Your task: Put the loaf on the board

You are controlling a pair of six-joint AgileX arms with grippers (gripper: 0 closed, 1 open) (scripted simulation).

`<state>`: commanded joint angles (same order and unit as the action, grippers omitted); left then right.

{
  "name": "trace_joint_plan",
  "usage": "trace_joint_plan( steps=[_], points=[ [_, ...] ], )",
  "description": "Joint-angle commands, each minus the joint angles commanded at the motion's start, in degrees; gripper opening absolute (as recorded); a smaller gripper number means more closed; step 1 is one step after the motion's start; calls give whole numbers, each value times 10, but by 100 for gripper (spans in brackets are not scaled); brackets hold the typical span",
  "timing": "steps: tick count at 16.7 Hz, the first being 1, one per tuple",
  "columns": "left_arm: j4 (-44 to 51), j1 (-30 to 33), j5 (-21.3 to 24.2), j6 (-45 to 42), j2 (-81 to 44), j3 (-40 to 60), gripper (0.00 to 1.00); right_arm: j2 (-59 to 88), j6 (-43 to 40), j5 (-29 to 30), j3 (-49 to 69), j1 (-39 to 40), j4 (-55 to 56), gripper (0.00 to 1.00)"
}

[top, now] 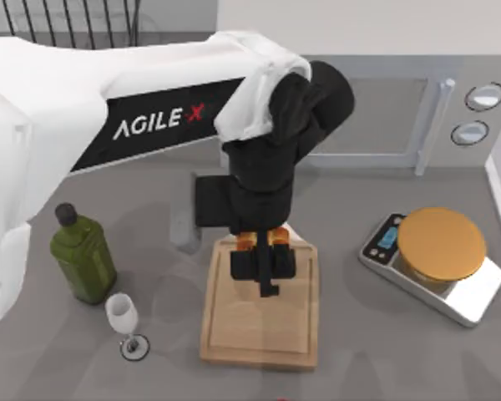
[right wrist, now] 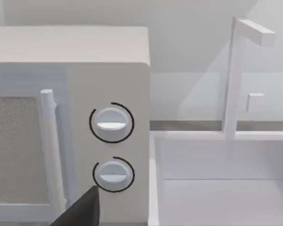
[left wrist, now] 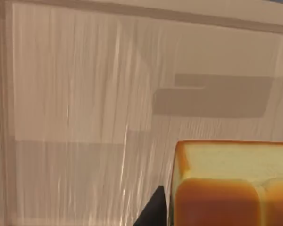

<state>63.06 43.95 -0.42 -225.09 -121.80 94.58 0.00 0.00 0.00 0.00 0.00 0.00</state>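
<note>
Top view: the left gripper point(top: 263, 261) is seen hanging over the far end of the board point(top: 261, 330), with the loaf point(top: 261, 239) glimpsed as orange patches between the black fingers, which are closed on it; the loaf is thus carried above the wood, and whether it already touches the surface cannot be told; the arm is reached across from the left side of the table so that the load sits over the board's middle line, presumably so it can be set down well inside the grooved rim. In the left wrist view the loaf point(left wrist: 231, 188) is shown close up against pale wood grain. A green bottle point(top: 83, 257) and a wine glass point(top: 123, 319) are left standing to the board's left, a silver scale point(top: 441, 266) to its right, all well apart from it. The right wrist view is faced toward a microwave point(right wrist: 108, 141); whether the right gripper's fingers are parted cannot be told.
</note>
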Motion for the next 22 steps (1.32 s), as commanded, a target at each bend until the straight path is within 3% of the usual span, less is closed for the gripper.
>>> trace_joint_plan(
  steps=[13,22],
  points=[
    [-55,3,0,-3,-16,-39,0,0,0,0,0,0,0,100],
    [-55,3,0,-3,-16,-39,68,0,0,0,0,0,0,100]
  ],
)
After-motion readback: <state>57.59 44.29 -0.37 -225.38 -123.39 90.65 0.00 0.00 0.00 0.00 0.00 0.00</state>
